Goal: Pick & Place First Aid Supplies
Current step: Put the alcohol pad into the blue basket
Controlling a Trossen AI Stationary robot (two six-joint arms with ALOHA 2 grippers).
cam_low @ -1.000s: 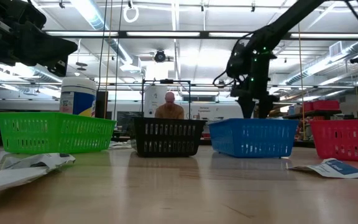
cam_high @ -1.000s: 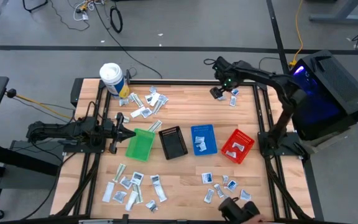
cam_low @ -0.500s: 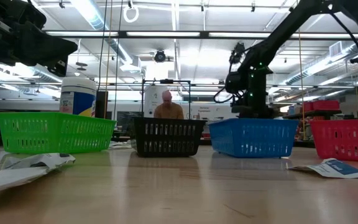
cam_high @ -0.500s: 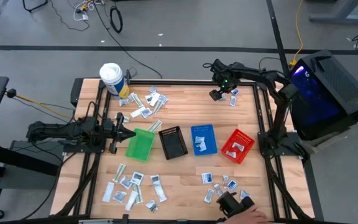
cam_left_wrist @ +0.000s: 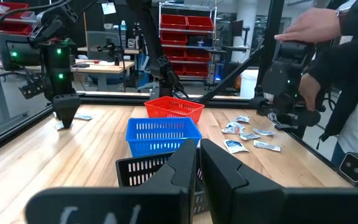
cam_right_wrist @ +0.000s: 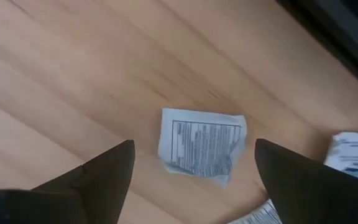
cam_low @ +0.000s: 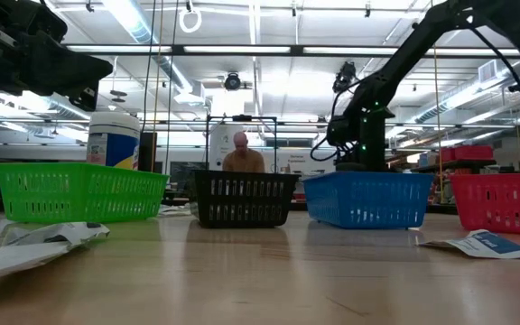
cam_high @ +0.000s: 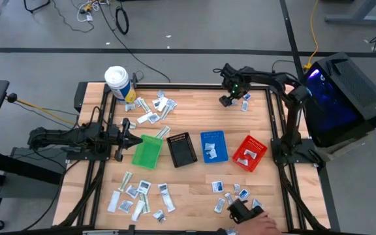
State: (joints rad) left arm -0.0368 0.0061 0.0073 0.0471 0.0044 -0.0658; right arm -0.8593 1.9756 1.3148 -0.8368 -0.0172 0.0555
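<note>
high view shows you a wooden surface with four small bins in a row across its middle: green bin, black bin, blue bin and red bin. your right hand sits low at the far edge, fingers spread wide, just beside a small cluster of sachets. in the right wrist view, one white printed sachet lies flat on the wood between the two spread fingertips, not gripped. your left hand waits at the left side, next to the green bin, fingers pressed together and holding nothing. more first aid supplies lie scattered near the white tub, and other piles rest along the near edge. a person's hand reaches a dark device over the near right pile.
</note>
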